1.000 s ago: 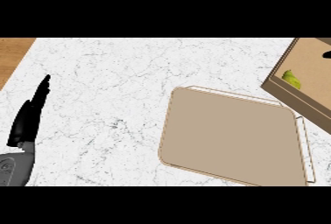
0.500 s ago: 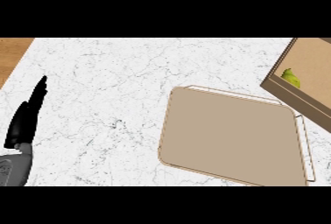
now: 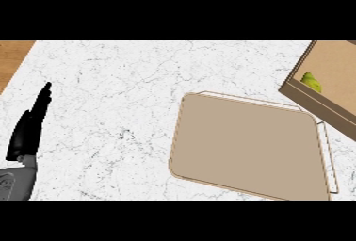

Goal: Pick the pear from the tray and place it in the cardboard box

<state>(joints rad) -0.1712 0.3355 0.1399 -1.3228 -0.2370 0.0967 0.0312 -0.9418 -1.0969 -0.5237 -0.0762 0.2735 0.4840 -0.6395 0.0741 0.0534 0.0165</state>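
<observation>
A green pear (image 3: 312, 82) lies inside the cardboard box (image 3: 327, 98) at the upper right, close to the box's near wall. The beige tray (image 3: 246, 147) sits on the counter at centre right with nothing on it. My left hand (image 3: 28, 128) rests at the left edge with its fingers straight and pointing up, far from both tray and box. My right hand does not show in the head view.
The white marble counter (image 3: 118, 103) spreads between the left hand and the tray. A strip of wooden surface (image 3: 12, 56) shows at the upper left corner. The box runs off the right edge.
The pear has shifted a little inside the box, now standing more upright near the wall. The left hand has stayed still.
</observation>
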